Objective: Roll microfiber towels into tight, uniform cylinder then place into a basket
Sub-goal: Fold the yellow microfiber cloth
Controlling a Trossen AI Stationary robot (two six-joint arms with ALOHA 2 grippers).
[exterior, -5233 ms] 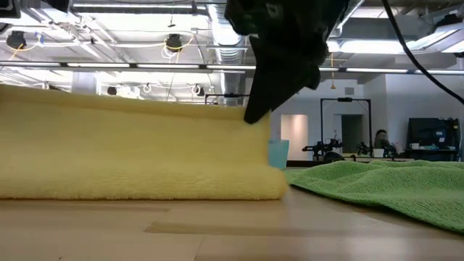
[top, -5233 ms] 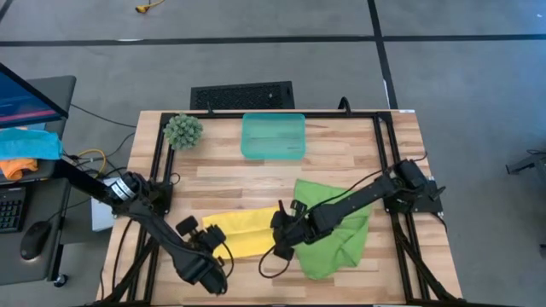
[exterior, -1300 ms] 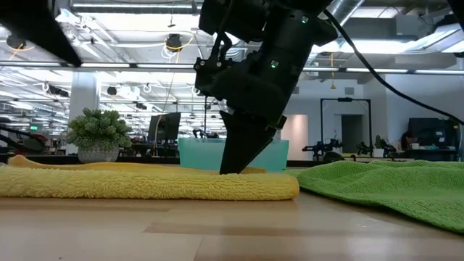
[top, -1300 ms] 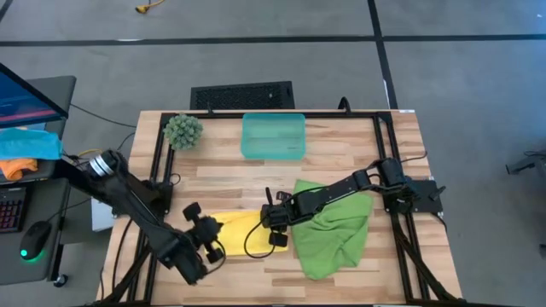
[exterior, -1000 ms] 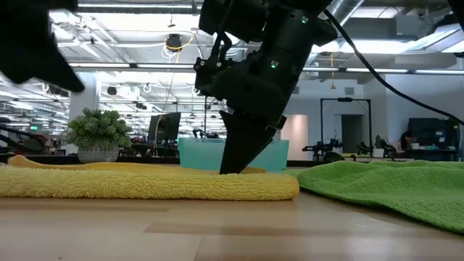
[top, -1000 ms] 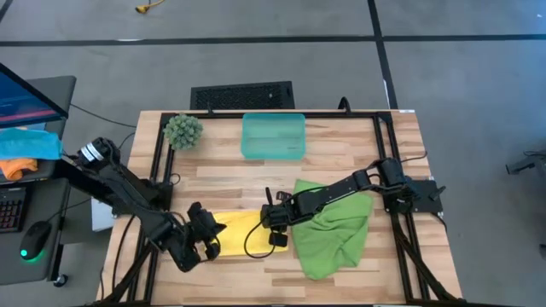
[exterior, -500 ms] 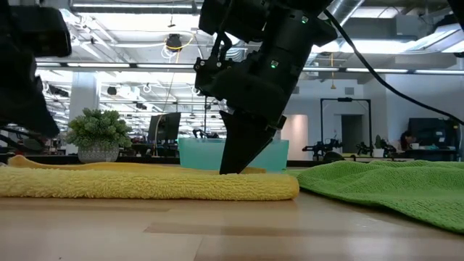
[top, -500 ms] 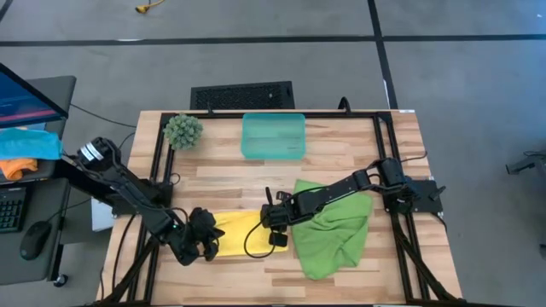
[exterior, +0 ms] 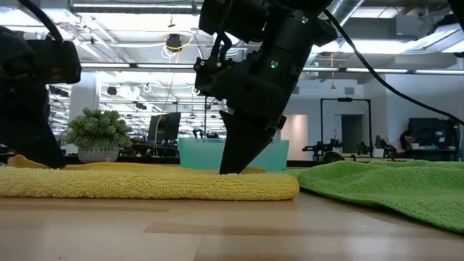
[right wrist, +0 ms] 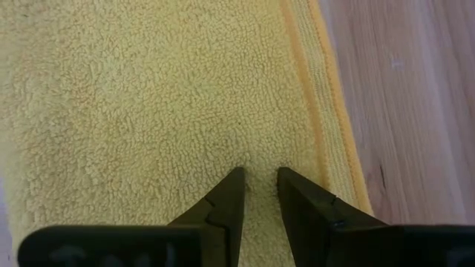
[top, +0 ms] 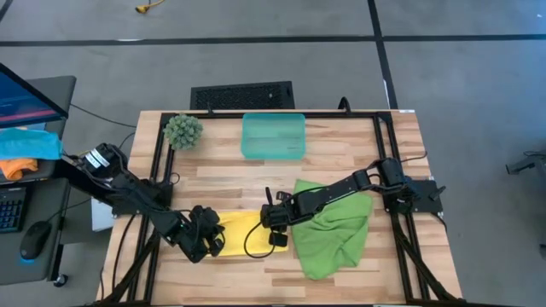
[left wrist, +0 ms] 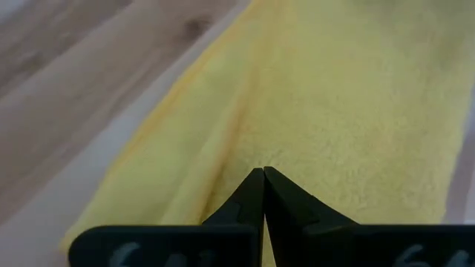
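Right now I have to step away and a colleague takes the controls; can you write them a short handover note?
Left claw: shut, tips down on the left end of the yellow towel, holding nothing.
Right claw: part open, tips pressed onto the same towel's right end, not gripping it.
Yellow towel lies flat at the table's front, not rolled.
Green towel lies rumpled to its right, under the right arm.
Basket sits at the back of the table, with no towel in it.
Done: nothing finished.
Left: roll both towels tight, put them in the basket.
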